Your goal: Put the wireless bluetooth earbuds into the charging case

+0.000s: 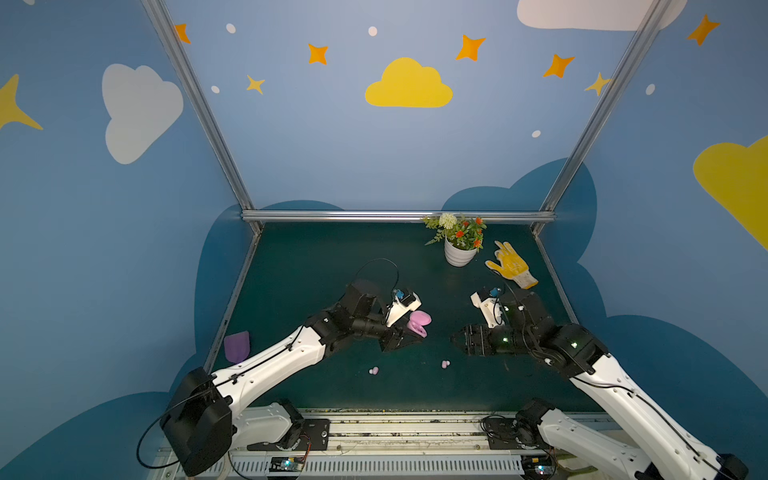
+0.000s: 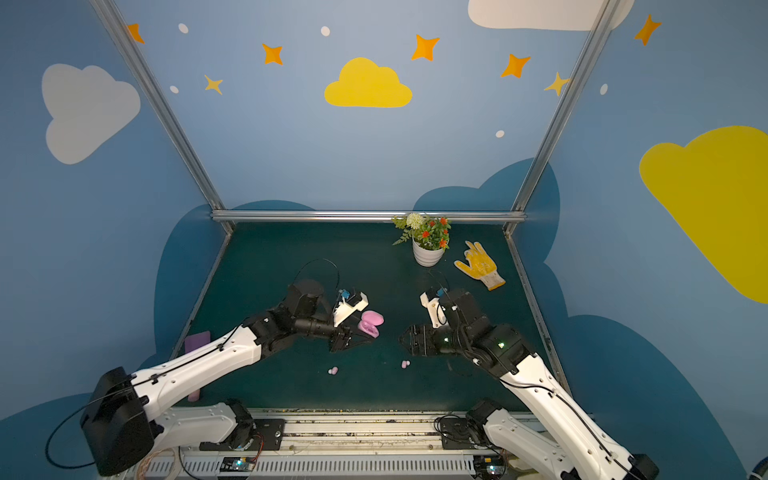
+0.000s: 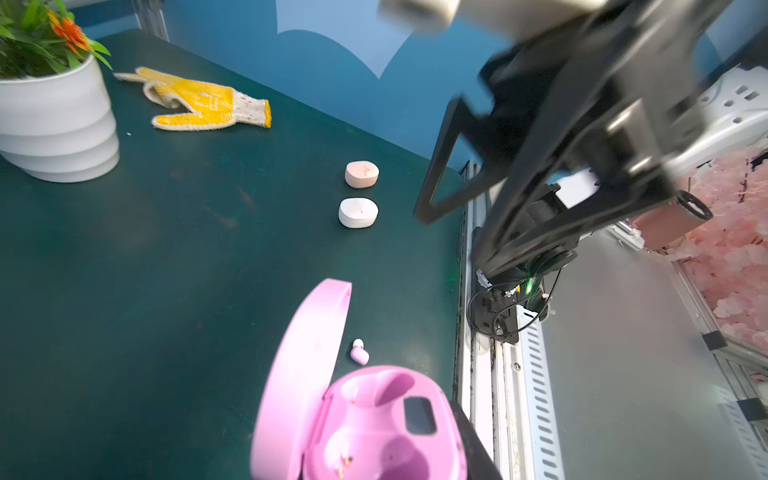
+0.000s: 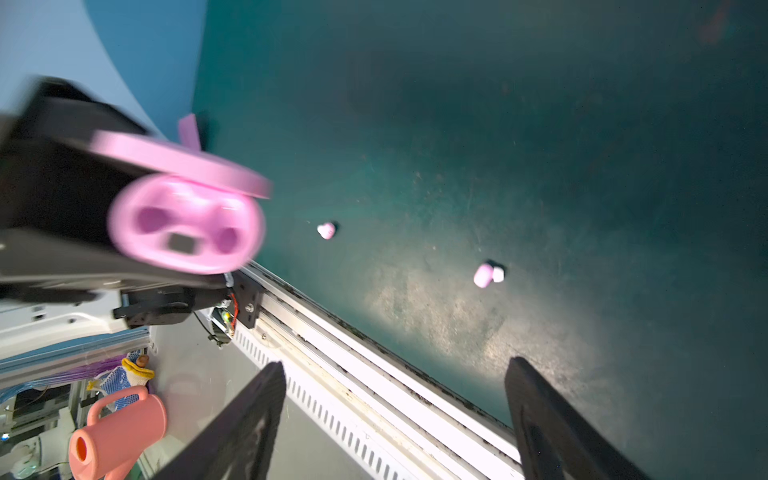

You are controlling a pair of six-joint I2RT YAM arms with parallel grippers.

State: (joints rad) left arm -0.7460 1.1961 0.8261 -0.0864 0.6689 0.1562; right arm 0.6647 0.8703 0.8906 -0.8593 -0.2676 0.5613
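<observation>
Left fingers [image 3: 473, 449] mostly hidden; charging case [image 3: 374, 428] cut off.

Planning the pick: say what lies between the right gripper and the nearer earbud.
Nothing but bare green mat separates the right gripper from the nearer earbud; the right wrist view shows it.

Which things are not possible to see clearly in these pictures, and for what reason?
- How the left gripper grips the pink case: cut off by the bottom edge in the left wrist view.
- The pink case's sockets: blurred by motion in the right wrist view.
- The earbuds: too small in both top views to tell their pose.
- Inside the white case and peach case: hidden by closed lids.
</observation>
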